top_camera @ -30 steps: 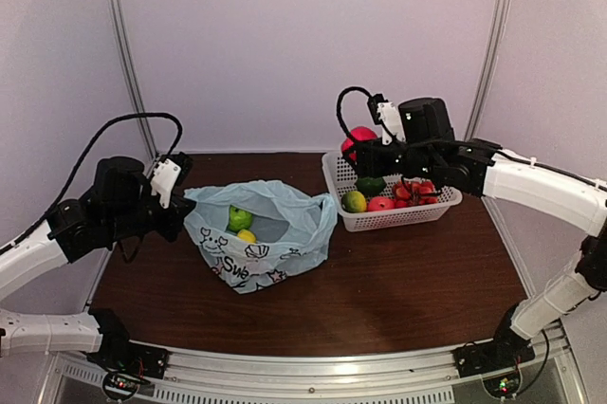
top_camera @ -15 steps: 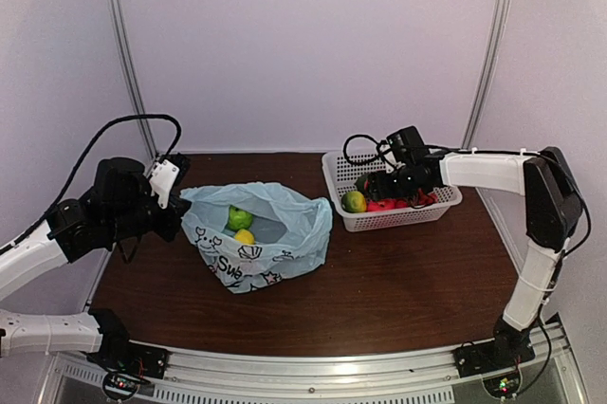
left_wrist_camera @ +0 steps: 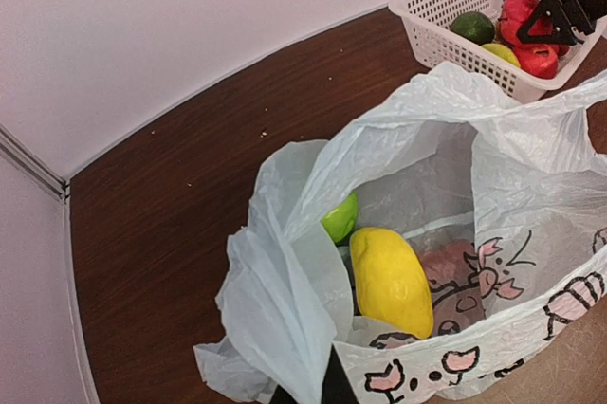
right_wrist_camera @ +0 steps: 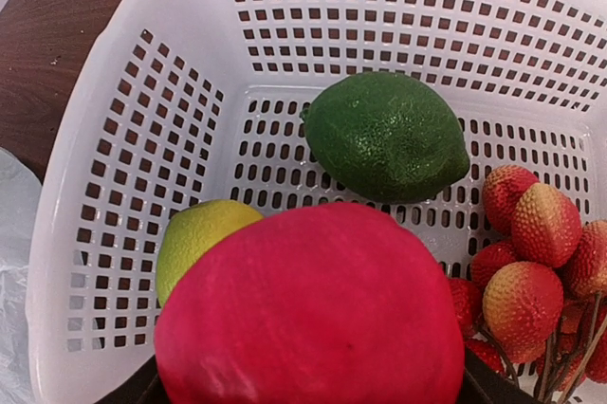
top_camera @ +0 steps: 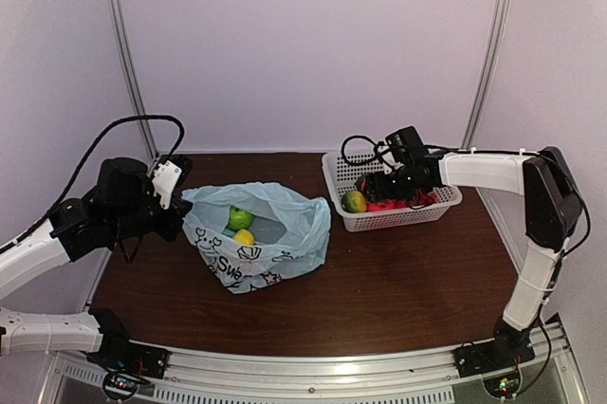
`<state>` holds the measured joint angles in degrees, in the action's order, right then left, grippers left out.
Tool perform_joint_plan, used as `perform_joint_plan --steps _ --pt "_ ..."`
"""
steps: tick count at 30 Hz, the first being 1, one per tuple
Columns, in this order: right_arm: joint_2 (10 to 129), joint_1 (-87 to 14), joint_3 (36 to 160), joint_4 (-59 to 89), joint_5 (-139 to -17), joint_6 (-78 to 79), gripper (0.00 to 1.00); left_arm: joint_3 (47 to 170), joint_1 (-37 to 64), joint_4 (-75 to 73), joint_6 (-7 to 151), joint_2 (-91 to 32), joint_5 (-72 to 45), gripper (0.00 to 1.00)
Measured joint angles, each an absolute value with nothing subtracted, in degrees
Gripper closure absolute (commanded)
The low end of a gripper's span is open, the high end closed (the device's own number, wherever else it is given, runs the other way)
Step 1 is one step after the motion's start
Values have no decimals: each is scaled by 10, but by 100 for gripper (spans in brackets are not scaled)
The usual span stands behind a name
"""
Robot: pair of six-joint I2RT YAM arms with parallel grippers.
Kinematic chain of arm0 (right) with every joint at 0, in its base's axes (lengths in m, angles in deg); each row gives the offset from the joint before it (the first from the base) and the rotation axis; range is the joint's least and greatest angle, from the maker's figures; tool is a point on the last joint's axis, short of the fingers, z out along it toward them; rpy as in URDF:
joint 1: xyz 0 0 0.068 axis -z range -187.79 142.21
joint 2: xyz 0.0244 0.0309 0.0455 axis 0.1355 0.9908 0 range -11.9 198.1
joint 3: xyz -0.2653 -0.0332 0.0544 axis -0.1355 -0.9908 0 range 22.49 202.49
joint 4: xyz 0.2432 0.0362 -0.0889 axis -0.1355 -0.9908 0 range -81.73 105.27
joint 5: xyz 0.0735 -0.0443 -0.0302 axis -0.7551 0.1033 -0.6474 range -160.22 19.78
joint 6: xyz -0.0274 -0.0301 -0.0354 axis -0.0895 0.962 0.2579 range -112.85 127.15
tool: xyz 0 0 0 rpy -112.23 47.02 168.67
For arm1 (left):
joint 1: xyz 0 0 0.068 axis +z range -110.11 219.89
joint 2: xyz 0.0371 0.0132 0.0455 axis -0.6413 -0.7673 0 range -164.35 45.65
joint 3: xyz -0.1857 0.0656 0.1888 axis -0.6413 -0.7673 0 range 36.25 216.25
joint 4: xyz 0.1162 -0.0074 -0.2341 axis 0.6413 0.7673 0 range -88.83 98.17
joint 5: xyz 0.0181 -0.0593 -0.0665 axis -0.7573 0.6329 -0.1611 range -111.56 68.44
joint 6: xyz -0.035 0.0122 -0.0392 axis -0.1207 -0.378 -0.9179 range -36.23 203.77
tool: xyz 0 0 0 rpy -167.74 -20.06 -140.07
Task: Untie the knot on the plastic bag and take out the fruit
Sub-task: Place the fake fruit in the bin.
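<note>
The plastic bag [top_camera: 275, 245] sits on the left half of the table [top_camera: 408, 281], standing open with its mouth facing up. Inside it, in the left wrist view, a yellow fruit [left_wrist_camera: 391, 281] lies against the printed near wall. A green apple [left_wrist_camera: 340, 217] is half hidden behind a fold just beyond it, and a pink fruit [left_wrist_camera: 446, 266] shows only dimly through the thin plastic to the right. Black cartoon drawings run along the bag's near side.

The left gripper [left_wrist_camera: 305, 391] is at the bag's left rim with its fingers pressed together on a bunched fold of plastic, so it holds that edge up.

Just right of the bag, toward the far right of the table, stands a white perforated basket [right_wrist_camera: 142, 138]; whether bag and basket touch cannot be told. The right gripper [top_camera: 372, 187] reaches down into the basket's left end. Its fingers flank a large red fruit [right_wrist_camera: 313, 314] and clamp it from both sides — the fruit fills the near part of the wrist view. On the basket floor beyond it rest a dark green lime [right_wrist_camera: 387, 137] and, to the left against the wall, a yellow-green fruit [right_wrist_camera: 199, 238]. A cluster of red berries [right_wrist_camera: 531, 243] lies to the right.
</note>
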<state>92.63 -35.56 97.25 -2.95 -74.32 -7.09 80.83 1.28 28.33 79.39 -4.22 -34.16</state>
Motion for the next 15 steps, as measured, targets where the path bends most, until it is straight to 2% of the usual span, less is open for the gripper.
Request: perform_joint_plan --steps 3,8,11,15 --pt "926 -356 972 -31 -744 -72 16 808 13 283 794 -42 -341 100" --pt "926 -356 972 -33 -743 -75 5 808 13 283 794 -42 -337 100" --pt "926 -356 972 -35 -741 -78 1 808 13 283 794 -42 -335 100" --pt "926 -356 972 -38 -737 -76 1 808 13 283 794 -42 -333 100"
